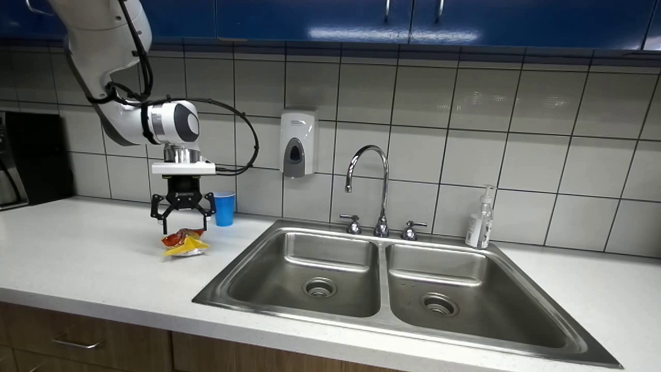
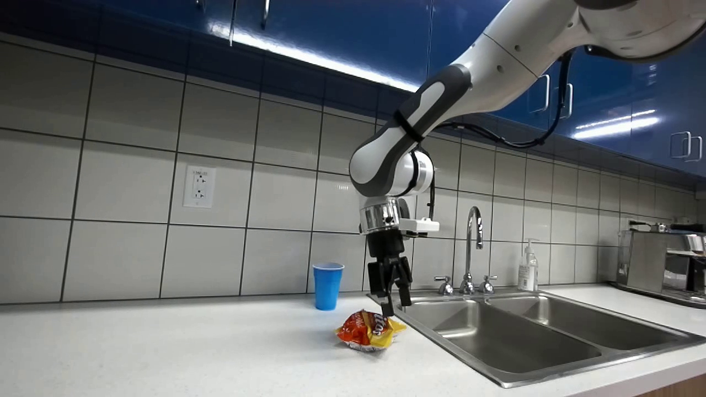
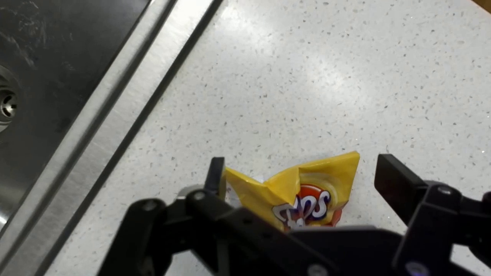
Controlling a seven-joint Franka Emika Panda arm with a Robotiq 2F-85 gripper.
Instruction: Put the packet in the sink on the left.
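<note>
The packet is a crumpled red and yellow snack bag. It lies on the white counter in both exterior views (image 1: pixel 186 245) (image 2: pixel 364 331), left of the sink. My gripper (image 1: pixel 185 226) is open above the packet, pointing down, and it also shows in an exterior view (image 2: pixel 397 306). In the wrist view, the packet (image 3: pixel 326 188) lies between the spread fingertips (image 3: pixel 301 174), near the left finger. Its lower part is hidden behind the gripper. The steel double sink (image 1: pixel 242 258) has its left basin beside the packet; its rim also shows in the wrist view (image 3: pixel 126 96).
A blue cup (image 1: pixel 224 209) stands on the counter behind the packet. A faucet (image 1: pixel 384 191) with two handles rises at the sink's back edge. A soap bottle (image 1: pixel 480 222) stands at the back right. A wall dispenser (image 1: pixel 299 142) hangs on the tiles. A toaster (image 2: pixel 662 264) stands beyond the sink.
</note>
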